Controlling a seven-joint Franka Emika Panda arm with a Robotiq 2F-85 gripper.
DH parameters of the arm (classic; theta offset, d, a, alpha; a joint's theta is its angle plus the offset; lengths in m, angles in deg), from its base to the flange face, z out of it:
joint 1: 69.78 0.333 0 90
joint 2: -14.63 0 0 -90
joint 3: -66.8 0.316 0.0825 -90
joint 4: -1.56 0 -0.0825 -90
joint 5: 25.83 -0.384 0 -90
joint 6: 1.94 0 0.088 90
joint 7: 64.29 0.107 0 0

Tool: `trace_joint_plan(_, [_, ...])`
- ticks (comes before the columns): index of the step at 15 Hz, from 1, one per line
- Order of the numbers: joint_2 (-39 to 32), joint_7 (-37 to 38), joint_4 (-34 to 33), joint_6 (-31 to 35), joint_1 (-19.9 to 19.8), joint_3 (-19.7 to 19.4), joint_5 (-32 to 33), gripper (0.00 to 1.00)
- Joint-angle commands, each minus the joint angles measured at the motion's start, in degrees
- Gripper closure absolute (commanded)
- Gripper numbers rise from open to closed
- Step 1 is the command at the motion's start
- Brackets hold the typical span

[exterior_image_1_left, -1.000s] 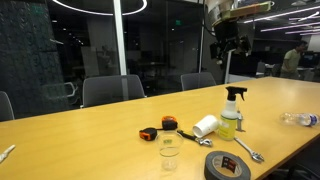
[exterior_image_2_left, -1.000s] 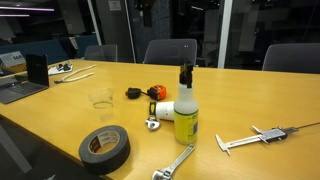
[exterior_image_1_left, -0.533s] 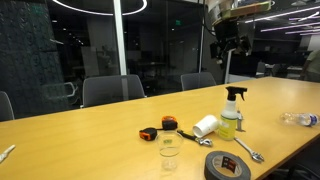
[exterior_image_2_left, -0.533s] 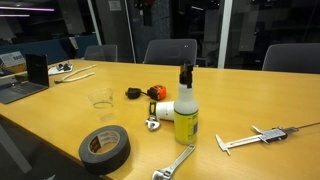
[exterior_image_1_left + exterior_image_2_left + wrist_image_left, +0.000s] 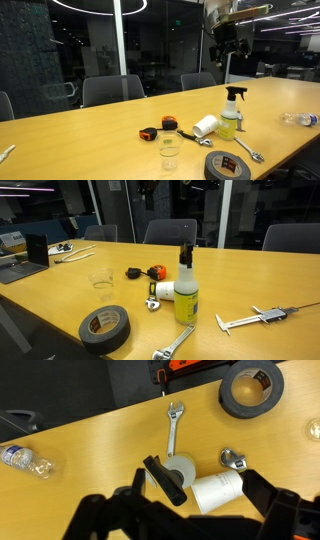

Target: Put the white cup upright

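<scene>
Wrist view gives us the relation that matters: looking straight down, the white cup (image 5: 217, 491) lies on its side on the table (image 5: 90, 445), just below the gap between the gripper (image 5: 190, 522) fingers (image 5: 285, 515) and a little toward the right-hand one. The fingers are spread wide with nothing between them. The cup's long axis runs roughly across this picture, tilted slightly, and so about in line with the way the two fingers are set apart. We judge that closing as they stand would press the cup end to end, not across its body, so the wrist will need to turn before the descent. The spray bottle (image 5: 176, 472) stands just beside the cup and seems to touch it, its black nozzle overlapping the cup's left end from this angle, so we think that side leaves little room for a finger. In an exterior view the gripper (image 5: 228, 42) hangs high above the table, well apart from the cup (image 5: 205, 126), which lies against the foot of the bottle (image 5: 232, 113). In an exterior view taken from elsewhere the cup (image 5: 164, 292) shows only partly beside the bottle. We cannot tell for certain which end is the rim.
</scene>
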Motion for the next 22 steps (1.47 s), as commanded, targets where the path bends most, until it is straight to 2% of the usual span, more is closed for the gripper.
trace_joint_plan(1, [-2.68, 6.02, -3.5, 1.33, 0.27, -0.82, -2.65, 0.0])
trace_joint_plan(9, [-13.2, 31.45, -10.48, 10.19, 1.46, -0.32, -8.75, 0.0])
trace_joint_plan(17, [-26.36, 57.31, -16.6, 8.85, 5.16, -1.54, -12.87, 0.0])
trace_joint_plan(22, [-28.63, 69.17, -14.24, 10.54, 6.61, -2.44, -16.24, 0.0])
